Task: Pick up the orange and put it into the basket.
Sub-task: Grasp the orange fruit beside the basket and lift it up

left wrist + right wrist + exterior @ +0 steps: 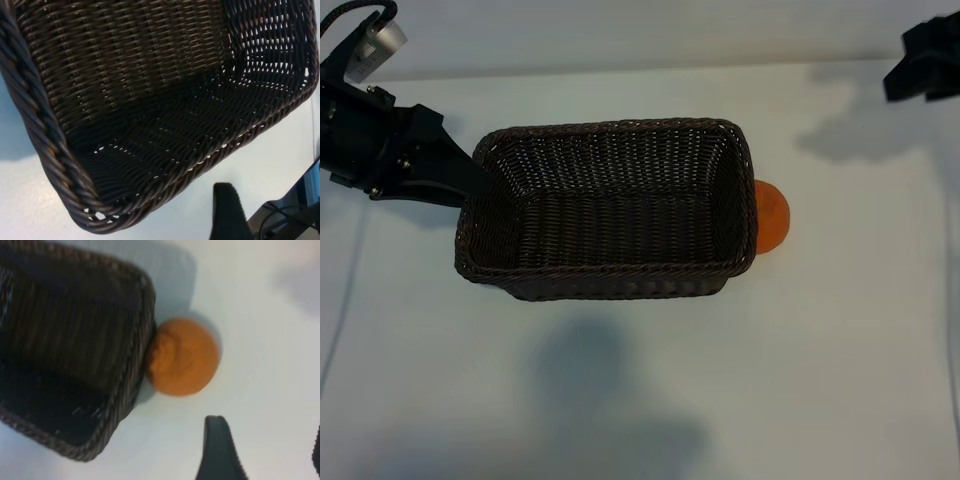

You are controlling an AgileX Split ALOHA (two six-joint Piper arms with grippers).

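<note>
At the upper left of the exterior view the left gripper (470, 178) reaches in from its dark arm, its tips at the short left end of the basket (608, 270). Whether the fingers actually pinch the rim there is hard to say; the left wrist view shows the braided corner very close and one black finger (227, 212) standing free of the wicker over the table (840, 380), so the jaws look partly spread with nothing clamped between them.

The basket sits in the middle of the frame, long side across, and its woven floor is bare: nothing lies inside it.

Just past the basket's right end, at centre right, the orange (772, 216) rests on the table, pressed against the outer wall and partly hidden under the rim from above. The right wrist view confirms it: the fruit touches the wicker on the outside.

At the upper right corner the right gripper (925, 62) hangs well apart from the orange, only its dark body showing. In its own wrist view one finger (217, 452) shows with a broad gap beside it, so the jaws stand fairly wide and hold nothing.

By my reading the task is barely begun: the orange is not yet grasped, and the approach, pickup, carry and release all remain.
</note>
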